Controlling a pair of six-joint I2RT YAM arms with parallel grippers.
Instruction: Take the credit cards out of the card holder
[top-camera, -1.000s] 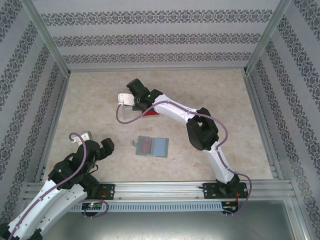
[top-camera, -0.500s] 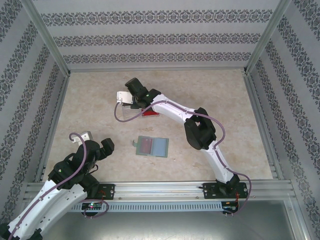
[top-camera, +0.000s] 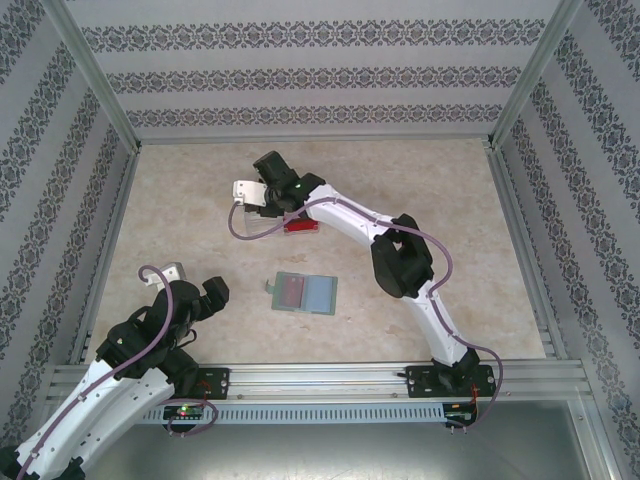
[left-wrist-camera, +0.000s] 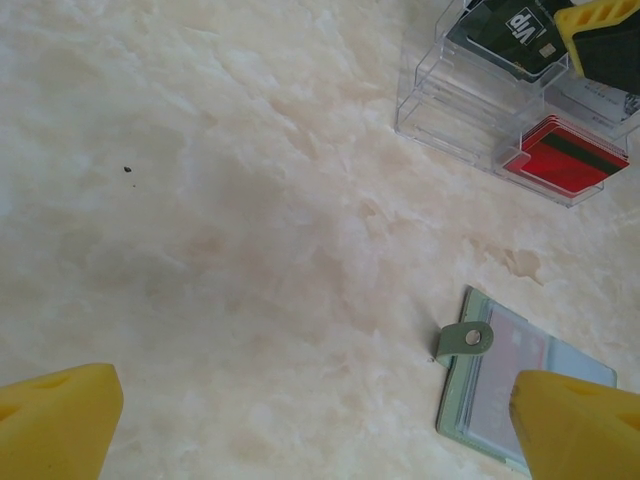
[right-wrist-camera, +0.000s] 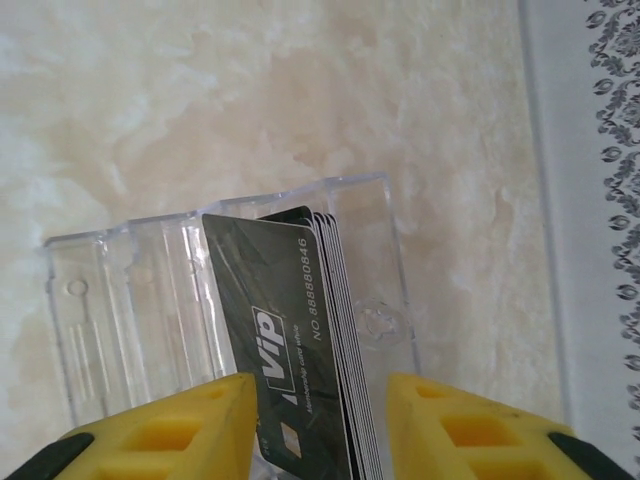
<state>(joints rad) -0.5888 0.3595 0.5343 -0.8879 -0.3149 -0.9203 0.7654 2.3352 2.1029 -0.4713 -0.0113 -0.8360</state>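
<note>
The right gripper's (right-wrist-camera: 320, 432) 2 yellow fingers (right-wrist-camera: 165, 432) stood parted, 1 on each side of a stack of black VIP credit cards (right-wrist-camera: 290, 330). The near finger was just beside the stack's face, and I could not tell whether it touched. The stack stood on edge in the end slot of a clear plastic box (right-wrist-camera: 120, 300). The box's other slots on that side were bare, and a strip of open marble lay between the box and the table's rail. At the box's other end, red cards (left-wrist-camera: 565, 155) stood on edge. The left gripper (left-wrist-camera: 315, 430) hung with its fingertips (left-wrist-camera: 55, 420) spread wide over clear table (top-camera: 450, 200), the card holder (left-wrist-camera: 505, 385) just beside 1 tip. The holder lay open and flat mid-table, its tab (left-wrist-camera: 465, 340) pointing outward and a reddish card (top-camera: 292, 291) in 1 half. It was well apart from the box, with free surface on every side. Compared with 1 second earlier in the top view, the right wrist had shifted only slightly over the box. The left arm, the holder and the red cards had not moved.
</note>
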